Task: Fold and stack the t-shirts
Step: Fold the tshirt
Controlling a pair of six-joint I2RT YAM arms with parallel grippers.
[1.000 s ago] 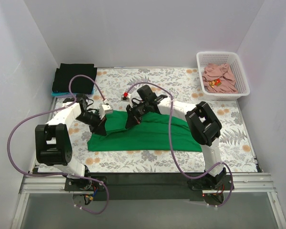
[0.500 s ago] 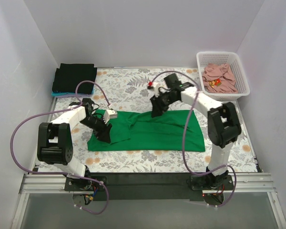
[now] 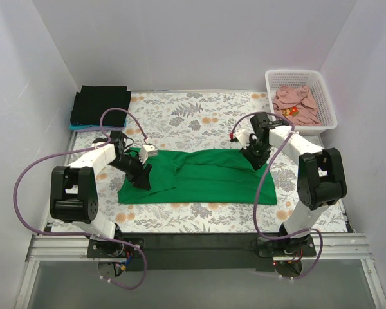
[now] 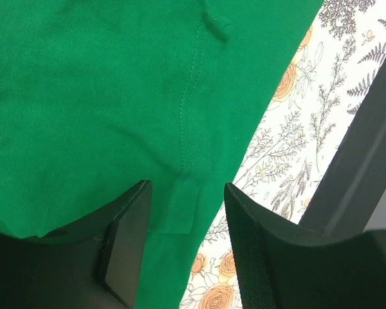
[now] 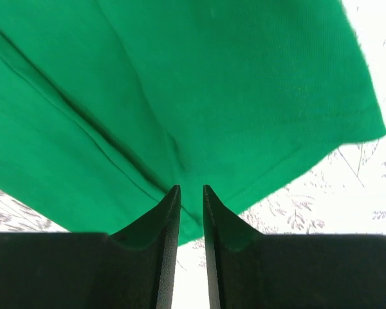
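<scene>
A bright green t-shirt (image 3: 206, 177) lies as a long folded band across the middle of the floral table. My left gripper (image 3: 143, 179) hovers over its left end; in the left wrist view the jaws (image 4: 186, 219) stand open, with the shirt's stitched hem (image 4: 116, 96) under the gap and nothing held. My right gripper (image 3: 257, 161) is at the shirt's right end. There its jaws (image 5: 189, 193) stand a narrow gap apart above the green shirt's edge (image 5: 212, 84), with no cloth pinched. A folded black t-shirt (image 3: 101, 103) rests on a light blue one (image 3: 83, 127) at the back left.
A white lattice basket (image 3: 307, 131) at the back right holds a crumpled dusty pink t-shirt (image 3: 294, 103). White walls close in the table (image 3: 199, 119) on three sides. A dark bar (image 4: 367, 148) runs along the table's near edge.
Both grippers were shut on the shirt near its middle. The left one has let go and opened. The right arm has swung to the shirt's right end, opened, and is narrowing again.
</scene>
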